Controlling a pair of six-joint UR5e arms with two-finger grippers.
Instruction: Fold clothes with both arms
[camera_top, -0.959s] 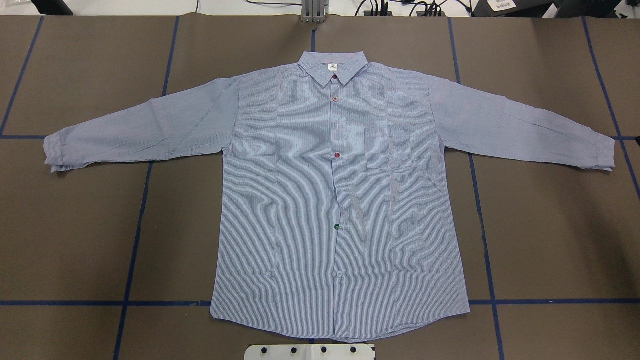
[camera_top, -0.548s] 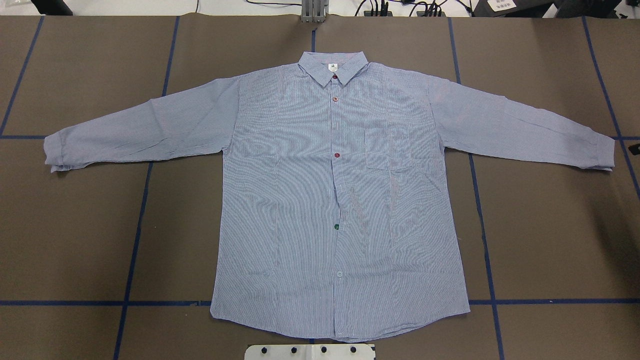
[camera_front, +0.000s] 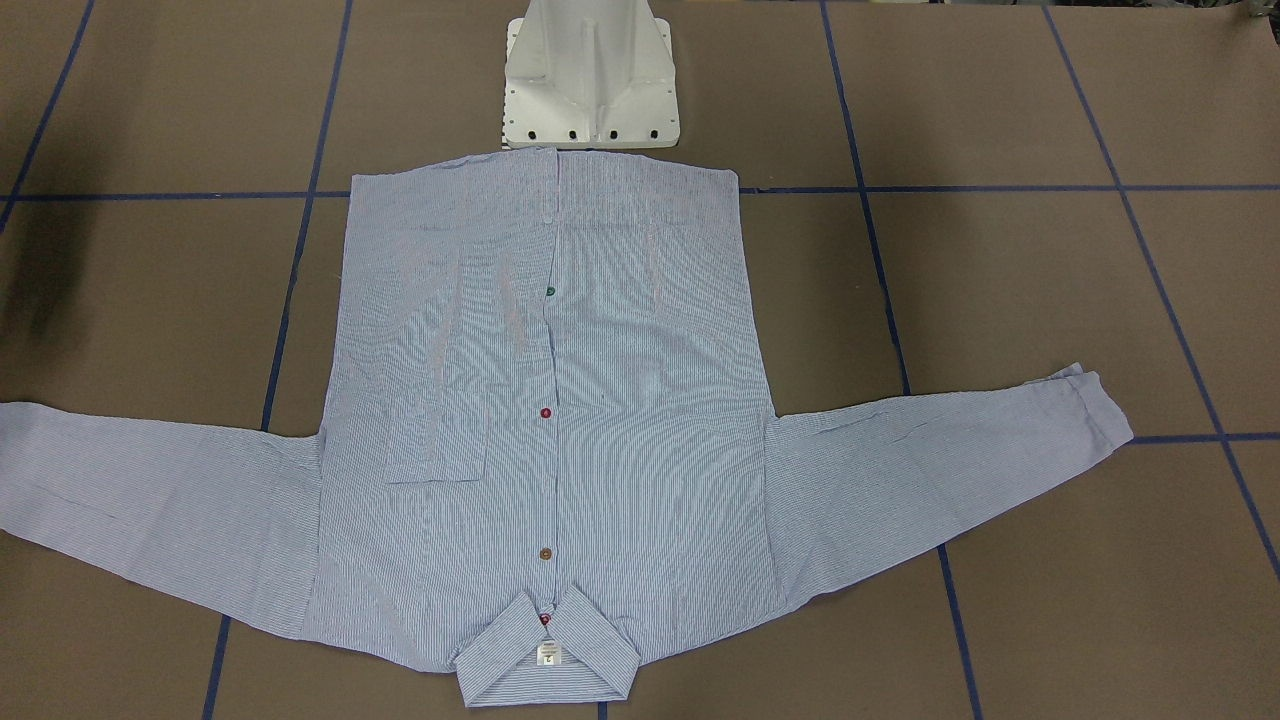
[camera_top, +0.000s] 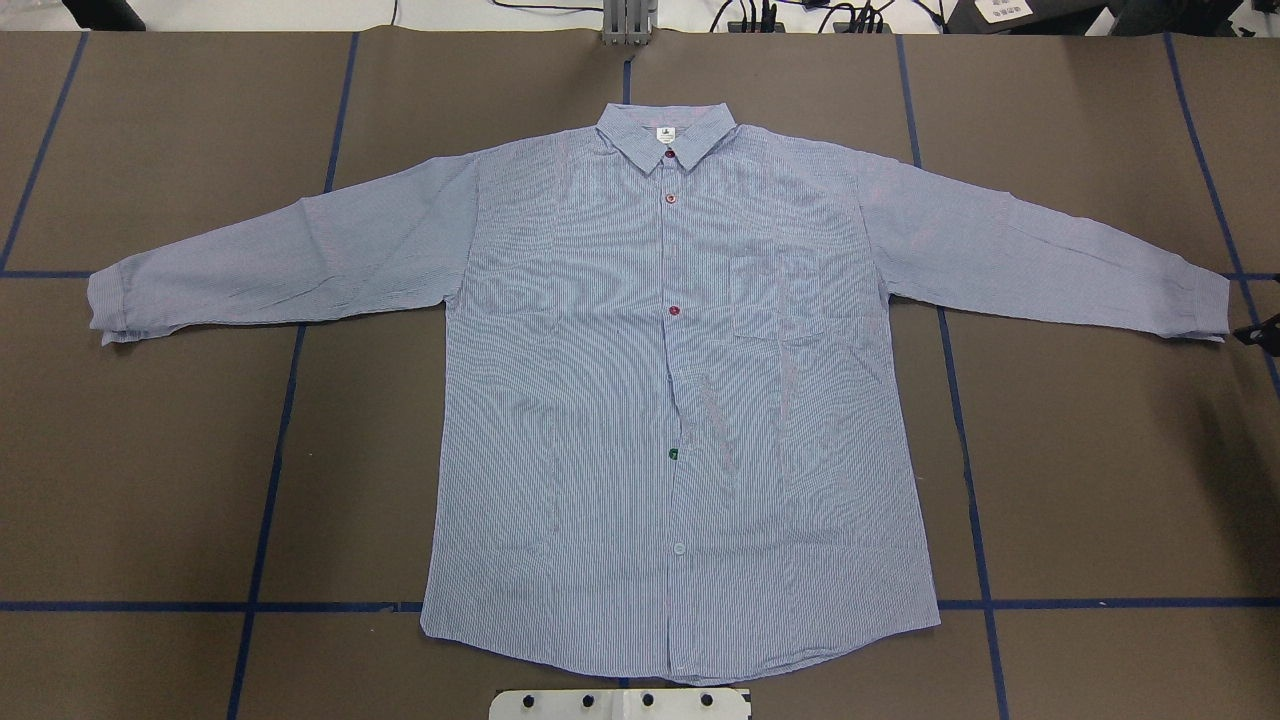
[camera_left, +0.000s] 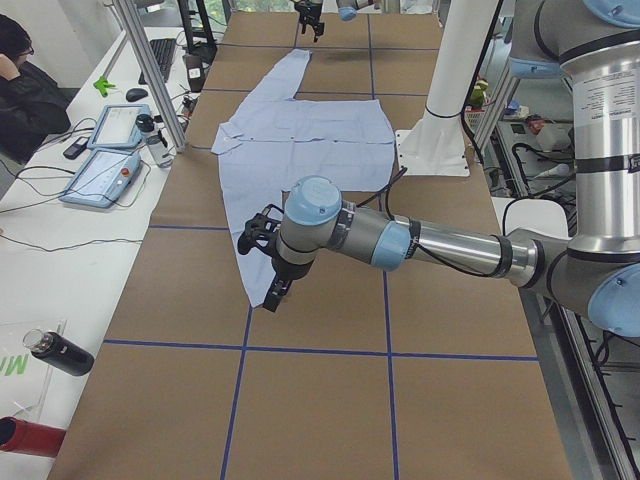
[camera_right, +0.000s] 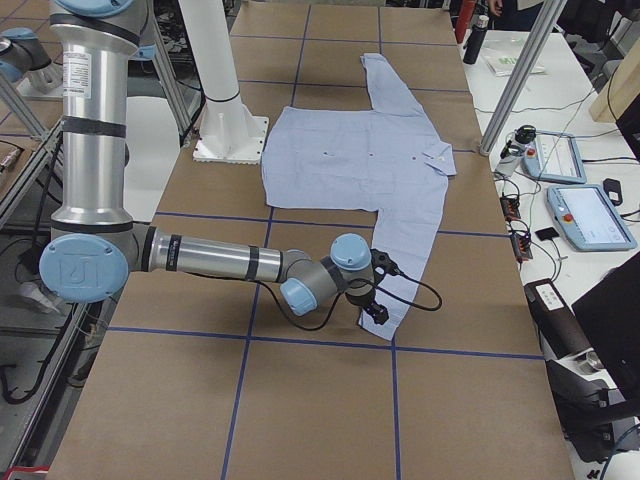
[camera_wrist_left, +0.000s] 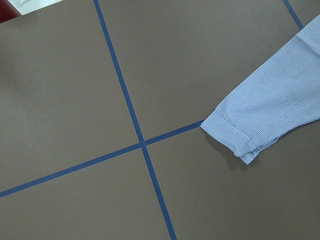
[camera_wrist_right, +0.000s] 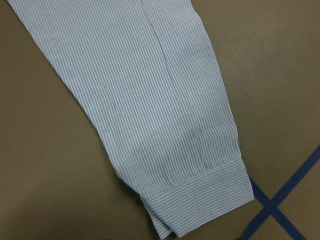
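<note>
The light blue striped shirt (camera_top: 660, 400) lies flat and buttoned on the brown table, collar (camera_top: 665, 135) at the far side, both sleeves spread out. In the exterior left view my left gripper (camera_left: 274, 296) hangs over the left sleeve's cuff (camera_left: 258, 290); I cannot tell if it is open or shut. The left wrist view shows that cuff (camera_wrist_left: 235, 137) with no fingers in sight. My right gripper (camera_right: 378, 311) hovers at the right sleeve's cuff (camera_right: 400, 320). Only a black tip of the right gripper (camera_top: 1262, 333) shows overhead beside the cuff (camera_top: 1205, 305), its state unclear.
The white pedestal base (camera_front: 590, 80) stands just behind the shirt's hem. Blue tape lines (camera_top: 265, 500) cross the table. A side desk holds tablets (camera_left: 105, 170) and a dark bottle (camera_left: 60, 352), with a person (camera_left: 25, 90) seated there.
A black tip of the right gripper has come in at the overhead view's right edge and moved down beside the right cuff. The shirt has not moved.
</note>
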